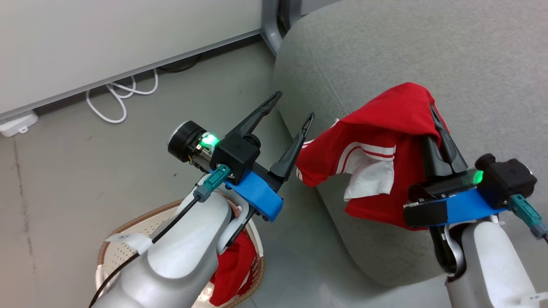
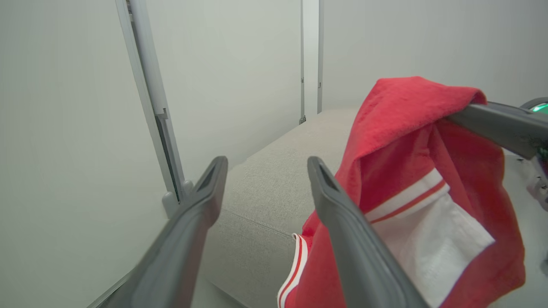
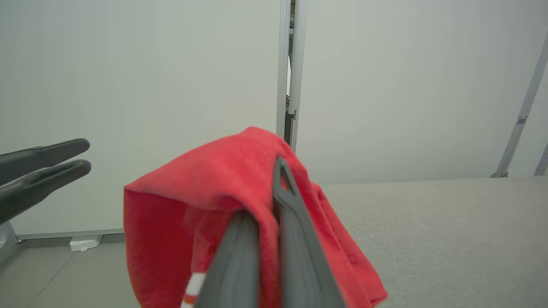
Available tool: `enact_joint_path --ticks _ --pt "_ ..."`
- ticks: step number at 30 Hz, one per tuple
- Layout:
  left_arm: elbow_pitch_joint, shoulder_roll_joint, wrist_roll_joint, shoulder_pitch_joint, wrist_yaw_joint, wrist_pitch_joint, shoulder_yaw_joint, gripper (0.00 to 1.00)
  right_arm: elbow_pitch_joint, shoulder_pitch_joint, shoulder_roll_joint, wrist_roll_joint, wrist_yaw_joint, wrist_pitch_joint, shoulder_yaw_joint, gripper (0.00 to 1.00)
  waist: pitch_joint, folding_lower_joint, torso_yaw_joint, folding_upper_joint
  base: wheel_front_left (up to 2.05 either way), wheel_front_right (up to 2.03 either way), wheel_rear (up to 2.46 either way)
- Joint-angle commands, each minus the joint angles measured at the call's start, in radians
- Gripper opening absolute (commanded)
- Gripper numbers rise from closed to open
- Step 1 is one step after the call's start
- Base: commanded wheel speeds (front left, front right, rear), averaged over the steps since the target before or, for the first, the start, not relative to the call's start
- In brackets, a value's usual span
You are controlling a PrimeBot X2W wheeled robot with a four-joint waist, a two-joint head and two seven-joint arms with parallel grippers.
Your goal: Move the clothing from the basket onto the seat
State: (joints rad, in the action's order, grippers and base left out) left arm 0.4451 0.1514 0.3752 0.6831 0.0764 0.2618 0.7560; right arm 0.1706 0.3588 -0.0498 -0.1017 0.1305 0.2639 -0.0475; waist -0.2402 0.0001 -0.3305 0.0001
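Pale grey forearms [image 1: 188, 252] carry blue brackets [image 1: 257, 192] and green-lit black housings [image 1: 237, 152]; the left end effector [image 1: 295, 104] has long dark fingers [image 1: 257, 117].

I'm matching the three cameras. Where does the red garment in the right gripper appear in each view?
Head view: red garment, right of centre, draped over the right gripper at the sofa edge.
Left wrist view: red garment, right half.
Right wrist view: red garment, lower centre, pinched between fingers.
Shared landmark: the grey sofa.

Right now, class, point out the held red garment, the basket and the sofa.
held red garment [image 1: 385, 115], head view, upper red fold
basket [image 1: 141, 216], head view, brown rim
sofa [image 1: 428, 42], head view, bare grey top
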Motion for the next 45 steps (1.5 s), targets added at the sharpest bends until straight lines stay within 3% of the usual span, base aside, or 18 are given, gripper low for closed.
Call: enact_joint_path --ticks 1,15,26,37,45 --pt "0.002 0.0 -0.009 0.014 -0.001 0.003 0.002 1.0 -0.01 -0.017 -0.001 -0.005 0.0 0.001 0.007 0.0 -0.008 -0.0001 -0.018 -0.0001 0.0 0.0 0.0" --pt "0.029 -0.013 -0.011 0.033 0.01 0.004 0.028 1.0 -0.041 -0.074 -0.001 -0.033 0.0 0.001 0.065 0.0 -0.027 -0.0001 -0.097 -0.0001 0.0 0.0 0.0" --pt "0.017 0.003 -0.023 0.043 -0.003 0.004 0.023 1.0 -0.099 0.054 -0.01 -0.018 0.0 0.001 0.137 0.0 -0.076 -0.0001 -0.08 -0.0001 0.0 0.0 0.0" --pt "-0.022 0.008 -0.064 0.137 -0.016 -0.018 0.039 1.0 -0.141 0.374 -0.143 -0.034 0.0 0.001 0.309 0.0 -0.259 -0.0001 0.007 -0.0001 0.0 0.0 0.0" --pt "-0.047 0.008 -0.091 0.215 -0.025 -0.03 0.043 1.0 -0.047 0.564 -0.267 -0.037 0.0 0.001 0.431 0.0 -0.402 -0.0001 0.068 -0.0001 0.0 0.0 0.0"
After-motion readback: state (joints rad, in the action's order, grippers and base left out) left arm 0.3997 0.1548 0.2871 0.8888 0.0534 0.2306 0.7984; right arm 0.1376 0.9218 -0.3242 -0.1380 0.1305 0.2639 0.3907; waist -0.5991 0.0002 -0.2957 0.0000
